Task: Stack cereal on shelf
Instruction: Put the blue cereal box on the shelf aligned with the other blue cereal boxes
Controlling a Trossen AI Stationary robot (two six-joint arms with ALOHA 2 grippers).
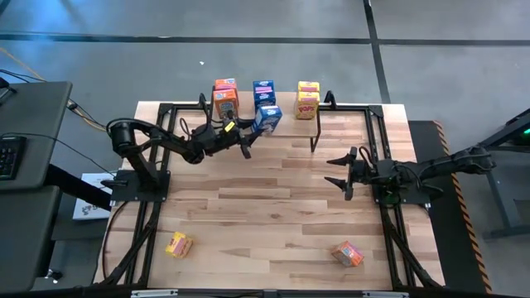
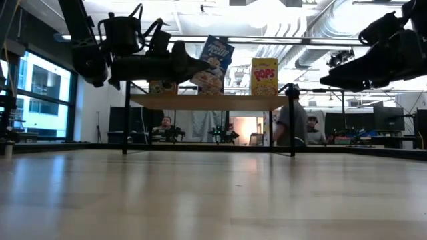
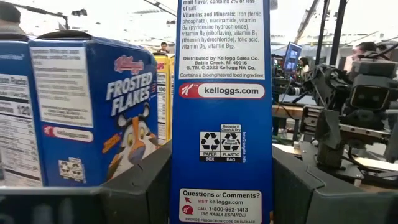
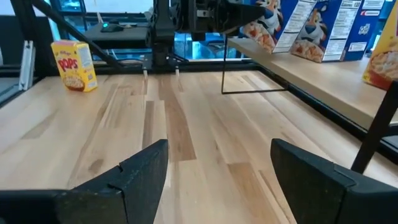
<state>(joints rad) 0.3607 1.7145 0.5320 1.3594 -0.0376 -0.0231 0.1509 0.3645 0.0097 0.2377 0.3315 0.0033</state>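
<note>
Cereal is what you are sorting here, and most of it is already up on the shelf (image 1: 348,116) along the far edge of the bench (image 1: 273,207). Starting at the left, your left gripper (image 1: 246,132) reaches toward the far side with its jaws pinching a blue cereal box (image 1: 267,117) by its broad faces; the left wrist view shows the side panel standing upright between the two fingers, a hold that should keep the base clear for setting down. In the low view that box hangs tilted just above the shelf board, so I judge you are mid-placement, lining it up beside the boxes already there. To its left on the shelf sits an orange-red stack (image 1: 225,98), just behind it another blue box (image 1: 263,89), and further right a yellow stack (image 1: 308,99); keeping colours grouped seems to be the reason for the spacing. Mind the tilt: if you let go before the base is flat, the box could topple into its neighbour. Near the front of the bench two boxes still lie loose, a yellow one (image 1: 179,244) at the left and an orange-red one (image 1: 348,253) at the right. Your right gripper (image 1: 341,170) waits over the right middle of the bench, jaws spread and holding nothing, well placed to fetch the orange-red box next.
</note>
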